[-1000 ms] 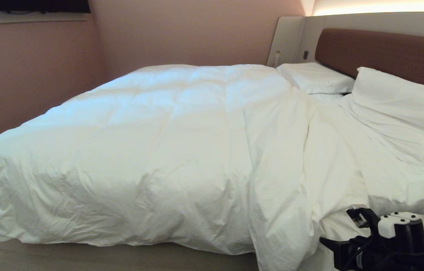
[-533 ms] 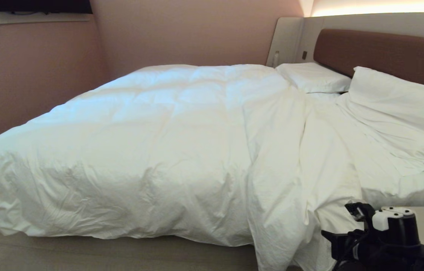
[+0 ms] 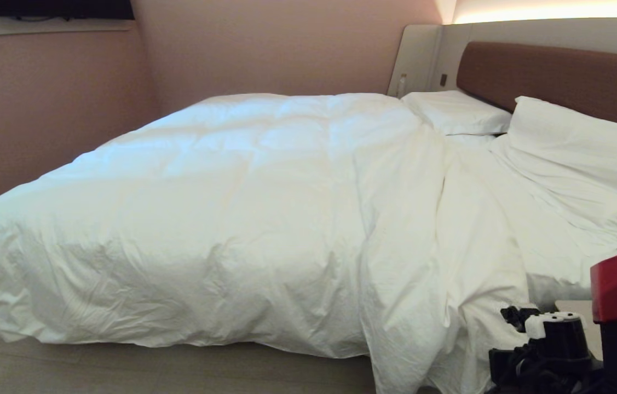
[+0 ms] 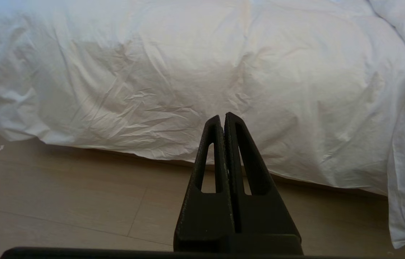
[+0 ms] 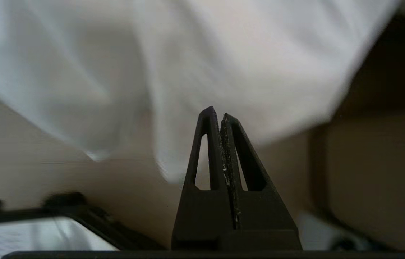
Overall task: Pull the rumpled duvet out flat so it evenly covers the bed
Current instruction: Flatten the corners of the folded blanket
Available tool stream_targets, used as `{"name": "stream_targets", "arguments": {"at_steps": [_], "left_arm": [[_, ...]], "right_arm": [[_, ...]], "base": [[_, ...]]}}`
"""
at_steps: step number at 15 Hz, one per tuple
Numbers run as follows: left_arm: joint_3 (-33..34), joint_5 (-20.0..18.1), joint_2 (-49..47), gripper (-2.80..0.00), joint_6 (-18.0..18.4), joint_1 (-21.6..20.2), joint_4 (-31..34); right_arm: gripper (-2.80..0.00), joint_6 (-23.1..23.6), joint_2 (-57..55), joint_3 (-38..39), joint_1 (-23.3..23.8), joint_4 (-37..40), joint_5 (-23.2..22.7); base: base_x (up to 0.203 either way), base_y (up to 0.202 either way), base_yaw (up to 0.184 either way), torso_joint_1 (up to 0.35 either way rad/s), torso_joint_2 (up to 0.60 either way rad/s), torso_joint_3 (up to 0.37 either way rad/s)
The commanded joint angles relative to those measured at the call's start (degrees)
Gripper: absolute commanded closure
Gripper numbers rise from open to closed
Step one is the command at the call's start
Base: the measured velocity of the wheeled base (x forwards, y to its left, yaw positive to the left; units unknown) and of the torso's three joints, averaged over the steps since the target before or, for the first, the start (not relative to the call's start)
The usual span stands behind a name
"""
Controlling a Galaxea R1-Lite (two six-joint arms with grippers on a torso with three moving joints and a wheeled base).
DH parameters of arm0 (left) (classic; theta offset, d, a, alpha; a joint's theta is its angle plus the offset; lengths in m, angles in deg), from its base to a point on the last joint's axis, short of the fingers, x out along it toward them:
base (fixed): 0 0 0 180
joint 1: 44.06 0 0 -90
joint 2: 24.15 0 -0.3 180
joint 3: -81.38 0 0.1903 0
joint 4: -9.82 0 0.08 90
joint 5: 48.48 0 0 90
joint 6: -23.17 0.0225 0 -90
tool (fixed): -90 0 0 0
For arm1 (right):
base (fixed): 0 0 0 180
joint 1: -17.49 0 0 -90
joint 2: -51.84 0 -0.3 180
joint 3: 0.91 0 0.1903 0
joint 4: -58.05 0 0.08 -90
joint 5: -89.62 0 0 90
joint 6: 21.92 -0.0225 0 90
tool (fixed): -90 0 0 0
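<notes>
The puffy white duvet (image 3: 242, 219) lies over most of the bed (image 3: 554, 74) and hangs to the floor on the near side. Towards the head end it is bunched into a long fold (image 3: 439, 230), with a loose corner drooping at the bed's edge (image 3: 423, 350). My right gripper (image 5: 216, 112) is shut and empty. It sits low, just in front of that hanging cloth (image 5: 188, 54). The right arm (image 3: 554, 339) shows at the lower right of the head view. My left gripper (image 4: 222, 116) is shut, empty and parked, facing the duvet's draped side (image 4: 188, 64) above the floor.
Two white pillows (image 3: 453, 112) (image 3: 582, 148) lie against the brown headboard. A pink wall (image 3: 40, 120) runs along the far side of the bed. Pale wood floor (image 3: 122, 372) stretches along the near side. A brown piece of furniture (image 5: 378, 172) stands beside the right gripper.
The right arm has sunk lower in the head view. Its red upper part has come up into view at the right edge. The duvet lies as before.
</notes>
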Motion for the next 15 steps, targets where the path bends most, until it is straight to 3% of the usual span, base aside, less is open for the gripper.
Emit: {"name": "stream_targets", "arguments": {"at_steps": [1, 5, 13, 14, 15], "left_arm": [[0.0, 0.0, 0.0, 0.00, 0.0, 0.0, 0.0], [0.0, 0.0, 0.0, 0.00, 0.0, 0.0, 0.0], [0.0, 0.0, 0.0, 0.00, 0.0, 0.0, 0.0], [0.0, 0.0, 0.0, 0.00, 0.0, 0.0, 0.0], [0.0, 0.0, 0.0, 0.00, 0.0, 0.0, 0.0]], "right_arm": [[0.00, 0.1, -1.1, 2.6, 0.0, -3.2, 4.0], [0.00, 0.4, -1.3, 4.6, 1.9, -5.4, 4.1], [0.00, 0.9, -5.8, 0.1, 5.3, -5.5, 4.1], [-2.80, 0.9, -5.7, 0.0, 5.9, -5.5, 3.9], [-2.80, 0.7, -5.6, 0.2, 6.0, -5.5, 3.9]], "base": [[0.000, 0.000, 0.000, 0.000, 0.00, 0.000], [0.000, 0.000, 0.000, 0.000, 0.00, 0.000], [0.000, 0.000, 0.000, 0.000, 0.00, 0.000], [0.000, 0.000, 0.000, 0.000, 0.00, 0.000], [0.000, 0.000, 0.000, 0.000, 0.00, 0.000]]}}
